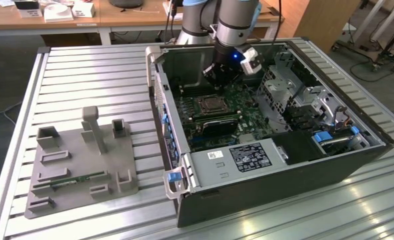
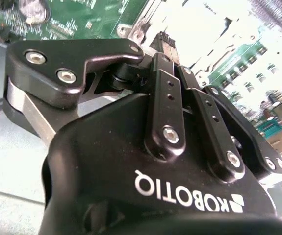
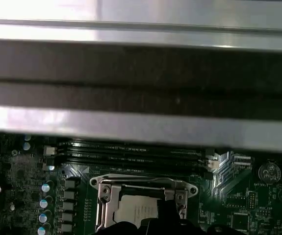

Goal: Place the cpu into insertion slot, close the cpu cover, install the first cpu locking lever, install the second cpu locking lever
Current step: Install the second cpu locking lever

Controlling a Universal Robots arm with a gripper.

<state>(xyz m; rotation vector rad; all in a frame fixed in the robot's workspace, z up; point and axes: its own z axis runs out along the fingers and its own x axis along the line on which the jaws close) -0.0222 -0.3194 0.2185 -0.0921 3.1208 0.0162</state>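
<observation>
Hand (image 1: 218, 80) is hovering inside the open case, just above the slot (image 1: 214, 105); it is closed. Cpu (image 3: 138, 210) is sitting in the slot, framed by the cover (image 3: 143, 188). Pressing squarely seems wise.

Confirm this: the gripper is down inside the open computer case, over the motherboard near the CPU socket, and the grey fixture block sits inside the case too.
One thing is wrong. The grey fixture block is not inside the computer case; the exterior view shows it on the slatted table, to the exterior view's left of the case. The gripper is indeed inside the case, over the motherboard near the CPU socket.
</observation>
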